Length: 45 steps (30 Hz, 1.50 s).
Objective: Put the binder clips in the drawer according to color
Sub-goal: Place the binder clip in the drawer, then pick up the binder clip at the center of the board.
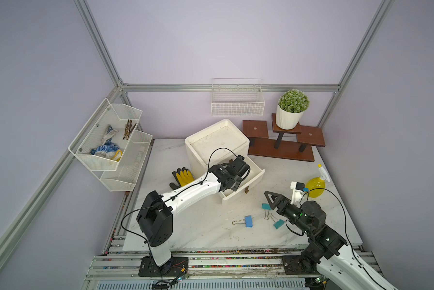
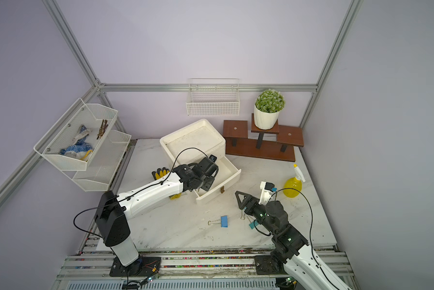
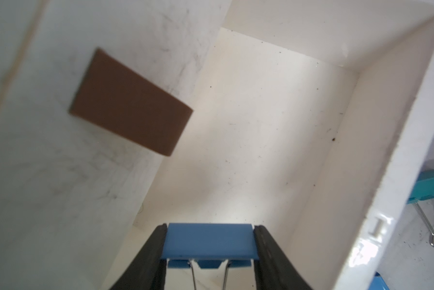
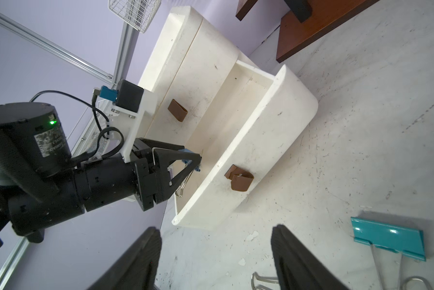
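Blue binder clip (image 3: pixel 209 242) gripped by the left gripper (image 4: pixel 197 160) over the open drawer (image 1: pixel 246 187)

White drawer chest (image 1: pixel 217 140) stands at the far middle of the marble table (image 1: pixel 198 226), its open drawer pulled out toward the near right. Left gripper's jaws are closed tight on the clip's blue body, wire handles pointing back toward the wrist, above the drawer's bare floor. Second blue clip (image 1: pixel 248 221) lies on the table, nearer than the drawer front. Far teal clip (image 1: pixel 266 206) lies to its right and near teal clip (image 1: pixel 279 224) just nearer, their wire handles close together. Right gripper (image 4: pixel 215 229) hovers beside the far teal clip, jaws wide apart, holding nothing
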Each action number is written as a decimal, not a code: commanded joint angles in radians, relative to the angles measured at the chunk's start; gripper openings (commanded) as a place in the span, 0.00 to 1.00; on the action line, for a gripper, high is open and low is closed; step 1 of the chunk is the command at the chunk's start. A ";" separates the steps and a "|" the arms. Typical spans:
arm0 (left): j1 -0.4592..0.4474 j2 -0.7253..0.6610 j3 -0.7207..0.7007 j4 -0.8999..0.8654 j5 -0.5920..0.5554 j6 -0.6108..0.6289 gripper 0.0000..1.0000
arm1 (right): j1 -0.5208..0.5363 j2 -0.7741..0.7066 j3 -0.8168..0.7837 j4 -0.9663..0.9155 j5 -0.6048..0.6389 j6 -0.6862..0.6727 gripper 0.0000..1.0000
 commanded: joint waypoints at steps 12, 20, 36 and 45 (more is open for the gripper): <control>-0.001 0.025 -0.011 0.000 0.127 0.031 0.78 | -0.004 0.008 0.022 -0.004 0.011 -0.011 0.76; -0.018 -0.064 -0.019 0.008 0.177 0.103 0.99 | -0.005 0.017 0.057 -0.028 0.025 -0.033 0.76; -0.178 -0.116 -0.144 -0.088 0.554 0.488 0.97 | -0.005 -0.048 0.408 -0.319 0.230 -0.192 0.79; -0.207 0.053 -0.119 -0.020 0.484 0.672 1.00 | -0.006 -0.075 0.409 -0.343 0.236 -0.180 0.78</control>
